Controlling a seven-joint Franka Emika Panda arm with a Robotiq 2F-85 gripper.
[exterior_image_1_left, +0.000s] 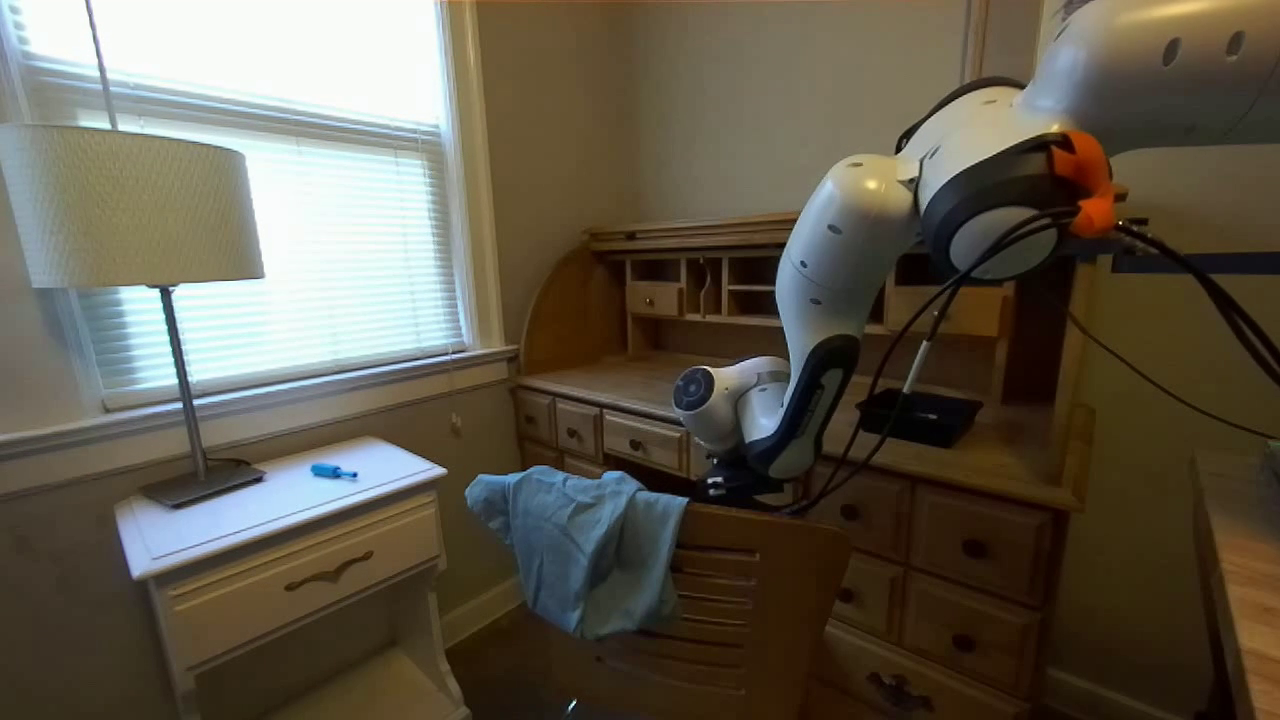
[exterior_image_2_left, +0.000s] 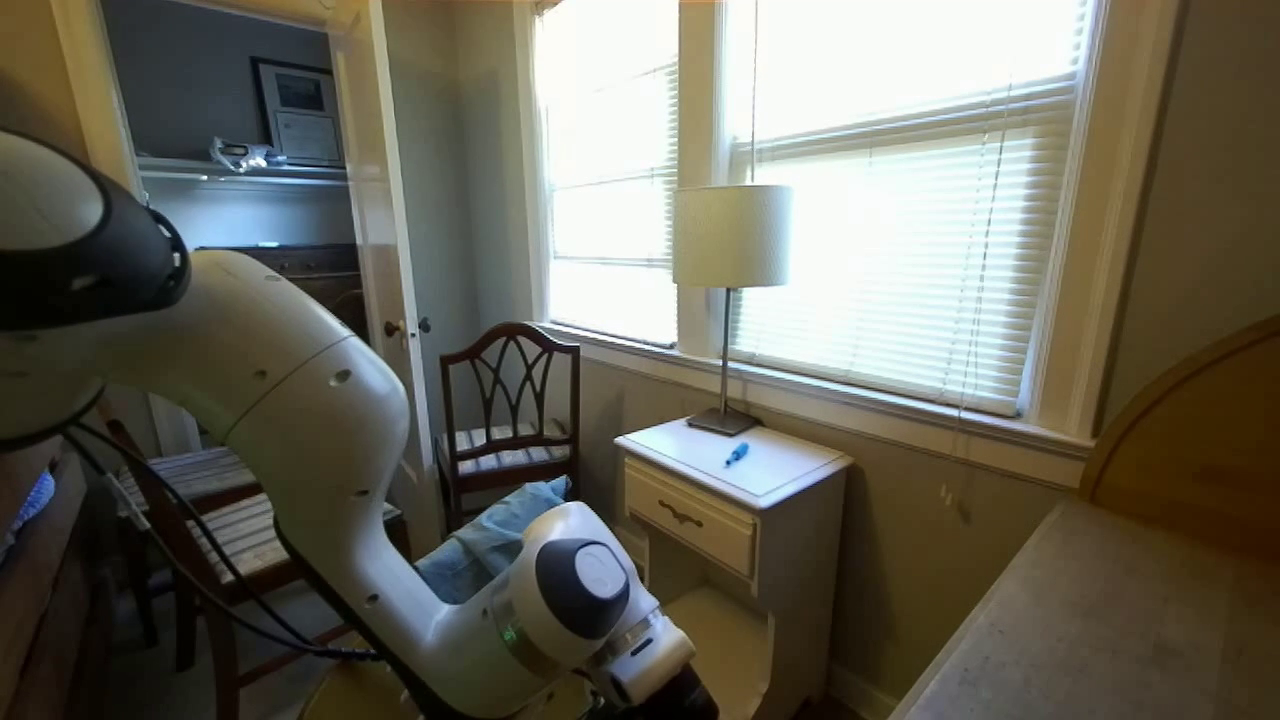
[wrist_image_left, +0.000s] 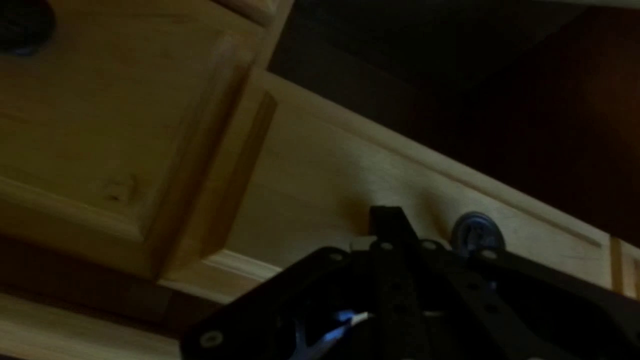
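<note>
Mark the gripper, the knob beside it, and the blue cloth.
Gripper (wrist_image_left: 386, 216): wrist view, at the shut fingertips.
Knob (wrist_image_left: 477, 231): wrist view, its round face.
Blue cloth (exterior_image_1_left: 600, 550): in an exterior view, hanging front.

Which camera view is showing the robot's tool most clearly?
The wrist view: there the tool appears large and shut, near a round fitting on a wooden drawer front. Both exterior views show only a small dark part of it; in an exterior view, a chair back partly hides it.
</note>
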